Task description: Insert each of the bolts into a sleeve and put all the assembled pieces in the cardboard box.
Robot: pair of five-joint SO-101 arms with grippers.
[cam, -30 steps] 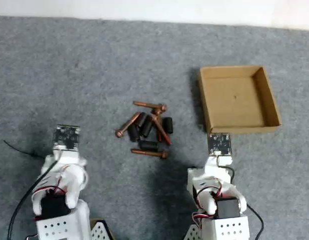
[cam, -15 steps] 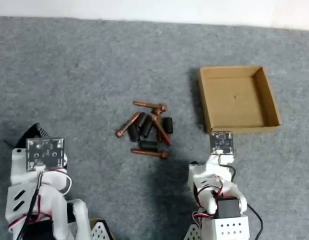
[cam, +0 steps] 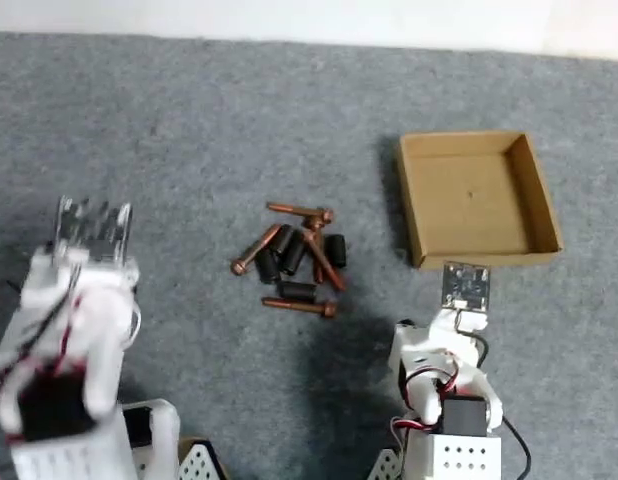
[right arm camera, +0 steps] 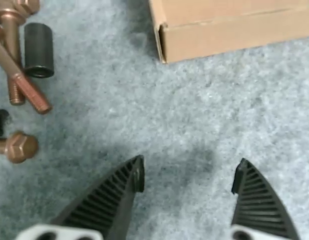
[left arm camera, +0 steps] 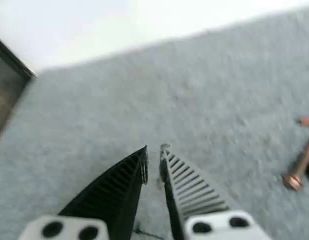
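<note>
Several copper bolts (cam: 298,306) and black sleeves (cam: 335,249) lie in a loose pile mid-table, some lying across others. The cardboard box (cam: 534,200) sits to the pile's right with nothing inside. My left gripper (left arm camera: 153,161) hangs above bare carpet left of the pile, slightly open with nothing in it; two bolts show at that view's edge. My right gripper (right arm camera: 189,170) is open over carpet between the pile and the box's near corner (right arm camera: 164,37). A sleeve (right arm camera: 38,50) and bolts (right arm camera: 19,80) lie beside it, untouched.
Grey carpet (cam: 189,120) covers the whole table. The left arm (cam: 74,300) stands raised at the left front, the right arm (cam: 444,380) low at the right front, just short of the box. A dark frame (left arm camera: 7,70) edges the room beyond the carpet.
The left arm has risen and swung away from the front edge, leaning left. The right arm has crept slightly right toward the box. Bolts, sleeves and box have not moved.
</note>
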